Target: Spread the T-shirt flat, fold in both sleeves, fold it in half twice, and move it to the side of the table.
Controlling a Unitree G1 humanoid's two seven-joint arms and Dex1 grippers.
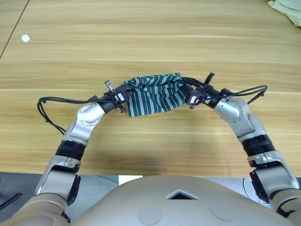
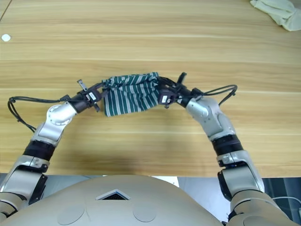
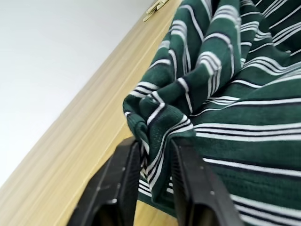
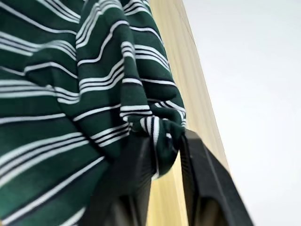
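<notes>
While the left claw point(image 3: 155, 157) and right claw point(image 4: 164, 150) each clamp tight on a bunched corner of the T-shirt point(image 1: 155, 98), the cloth hangs slack between them over the table point(image 1: 141, 37), long axis running claw to claw, neither arm nearer.

T-shirt point(image 1: 155, 94) folds bury the pinch point of left gripper point(image 3: 155, 146) and right gripper point(image 4: 165, 141), pale cloth point(image 1: 288, 10) far right is cut off at the edge, white speck point(image 1: 25, 38) far left, possibly a sticker, too small to tell.
</notes>
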